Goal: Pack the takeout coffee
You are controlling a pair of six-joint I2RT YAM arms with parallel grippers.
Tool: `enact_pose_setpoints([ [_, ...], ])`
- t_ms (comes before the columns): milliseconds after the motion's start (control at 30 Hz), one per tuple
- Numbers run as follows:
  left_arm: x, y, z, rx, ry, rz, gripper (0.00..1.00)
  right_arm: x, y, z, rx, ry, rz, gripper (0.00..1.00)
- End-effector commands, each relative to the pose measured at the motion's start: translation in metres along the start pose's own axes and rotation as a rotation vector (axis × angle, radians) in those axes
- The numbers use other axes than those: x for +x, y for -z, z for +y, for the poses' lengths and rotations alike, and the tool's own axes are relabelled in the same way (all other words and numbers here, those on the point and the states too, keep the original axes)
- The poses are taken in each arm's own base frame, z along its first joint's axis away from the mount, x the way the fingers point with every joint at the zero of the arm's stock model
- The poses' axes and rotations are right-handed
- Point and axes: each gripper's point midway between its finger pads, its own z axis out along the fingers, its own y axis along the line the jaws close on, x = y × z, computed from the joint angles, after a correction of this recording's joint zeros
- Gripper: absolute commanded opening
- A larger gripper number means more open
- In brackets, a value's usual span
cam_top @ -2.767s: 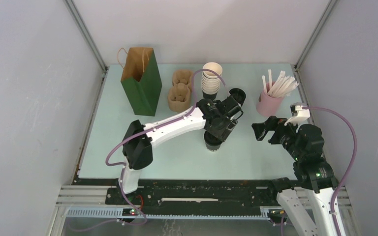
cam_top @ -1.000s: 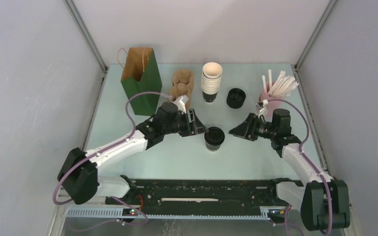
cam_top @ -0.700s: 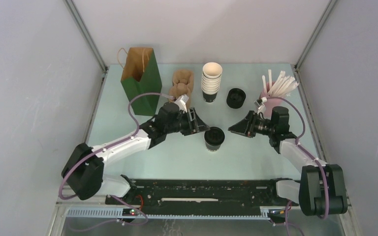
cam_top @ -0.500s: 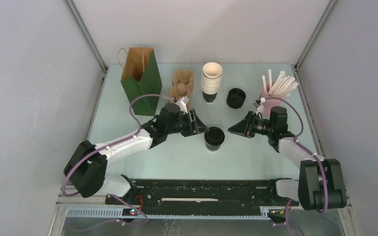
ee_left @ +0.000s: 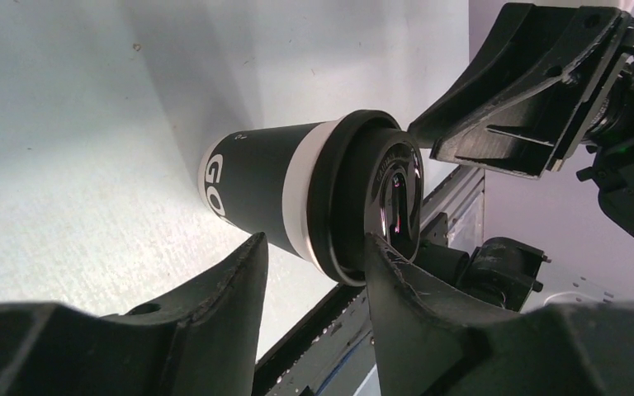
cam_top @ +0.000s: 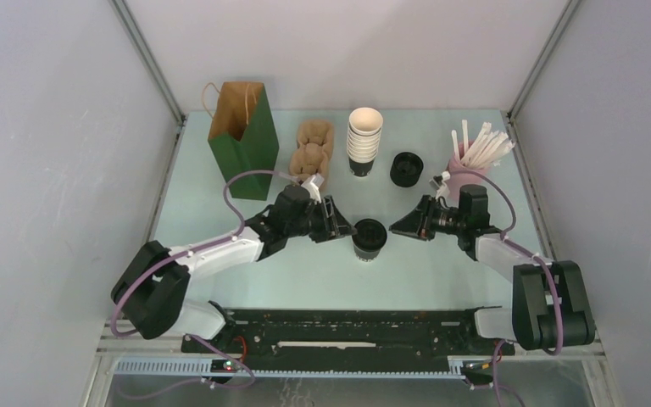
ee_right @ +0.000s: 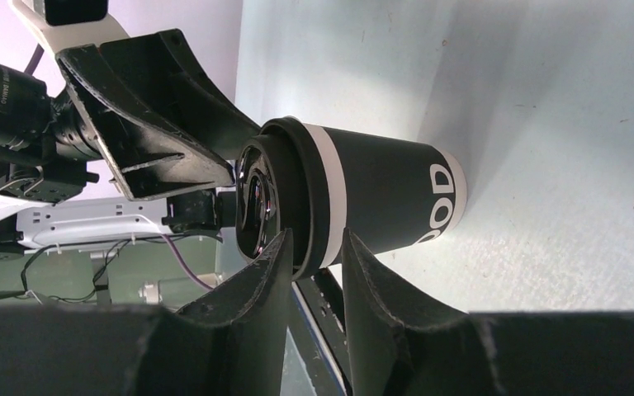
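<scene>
At centre, one takeout coffee (cam_top: 369, 238), flanked by left tool (cam_top: 344, 229), right tool (cam_top: 395, 227)

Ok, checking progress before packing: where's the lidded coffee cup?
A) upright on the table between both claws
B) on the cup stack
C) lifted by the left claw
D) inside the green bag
A: the lidded coffee cup stands on the table, left claw and right claw flanking it.
</scene>
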Motion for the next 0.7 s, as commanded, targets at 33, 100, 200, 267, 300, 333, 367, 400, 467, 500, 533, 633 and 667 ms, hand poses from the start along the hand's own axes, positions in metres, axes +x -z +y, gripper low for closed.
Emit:
enact_pose_setpoints([
  [33,-0.003,-0.002,-0.005,0.042,0.004,-0.011,0.50,0.006,-0.005,0.003,-0.030,0.043,0.026,0.35],
  [100,-0.003,-0.004,-0.007,0.054,0.009,-0.008,0.47,0.006,-0.006,0.003,-0.033,0.045,0.030,0.34],
  [200,-0.002,-0.008,-0.008,0.068,0.019,0.003,0.42,0.007,-0.007,0.004,-0.037,0.044,0.032,0.32],
  [267,-0.001,-0.010,-0.008,0.074,0.025,0.007,0.40,0.007,-0.007,0.005,-0.039,0.045,0.032,0.31],
  [300,-0.001,-0.010,-0.007,0.074,0.026,0.009,0.39,0.007,-0.007,0.005,-0.040,0.045,0.032,0.31],
  [333,0.000,-0.011,-0.007,0.073,0.027,0.012,0.38,0.007,-0.007,0.005,-0.041,0.044,0.033,0.31],
  [367,0.000,-0.011,-0.007,0.074,0.028,0.013,0.37,0.007,-0.007,0.006,-0.045,0.042,0.036,0.30],
  [400,0.001,-0.011,-0.007,0.075,0.029,0.013,0.37,0.007,-0.008,0.006,-0.048,0.042,0.038,0.30],
  [467,0.000,-0.010,-0.007,0.076,0.029,0.010,0.36,0.008,-0.008,0.006,-0.049,0.044,0.039,0.30],
  [500,0.001,-0.010,-0.006,0.073,0.028,0.008,0.36,0.008,-0.008,0.005,-0.046,0.042,0.039,0.30],
  [533,0.000,-0.009,-0.006,0.070,0.025,0.006,0.36,0.007,-0.008,0.005,-0.046,0.041,0.038,0.30],
  [633,0.000,-0.005,-0.004,0.056,0.015,-0.002,0.41,0.005,-0.006,0.002,-0.036,0.036,0.026,0.30],
  [667,0.000,-0.003,-0.003,0.051,0.014,-0.004,0.43,0.004,-0.005,0.001,-0.033,0.033,0.020,0.30],
])
